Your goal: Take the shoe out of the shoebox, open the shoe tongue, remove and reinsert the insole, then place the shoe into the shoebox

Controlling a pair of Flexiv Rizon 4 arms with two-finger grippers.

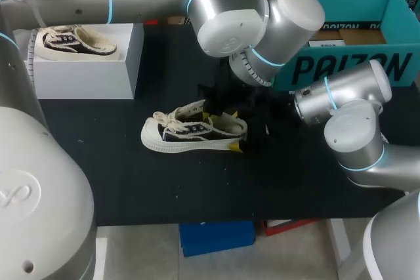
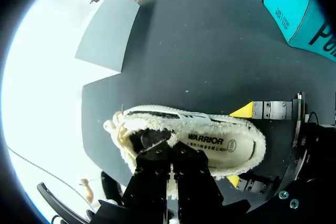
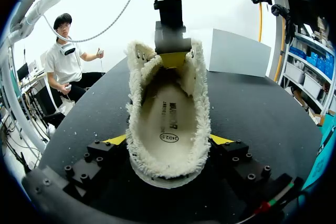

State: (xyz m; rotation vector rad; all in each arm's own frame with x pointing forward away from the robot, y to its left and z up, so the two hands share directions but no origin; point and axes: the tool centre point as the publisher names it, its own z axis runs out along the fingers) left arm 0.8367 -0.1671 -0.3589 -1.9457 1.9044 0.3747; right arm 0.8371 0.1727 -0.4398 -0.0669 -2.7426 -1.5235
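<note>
A low fleece-lined shoe (image 1: 187, 132) with white laces lies on the black mat (image 1: 131, 181) mid-table, toe to the left. My left arm comes in from the upper left over it. The left gripper (image 2: 169, 153) is shut on the shoe tongue (image 3: 157, 61) at the front of the opening. My right gripper (image 3: 169, 140) straddles the heel, and its yellow fingertips (image 3: 220, 139) press the shoe's two sides. The printed insole (image 3: 169, 121) lies flat inside. An open teal shoebox (image 1: 348, 63) stands at the back right.
A white box (image 1: 85, 70) at the back left carries a second, matching shoe (image 1: 75, 39). Bare mat stretches in front of the shoe toward the table's front edge (image 1: 197, 221).
</note>
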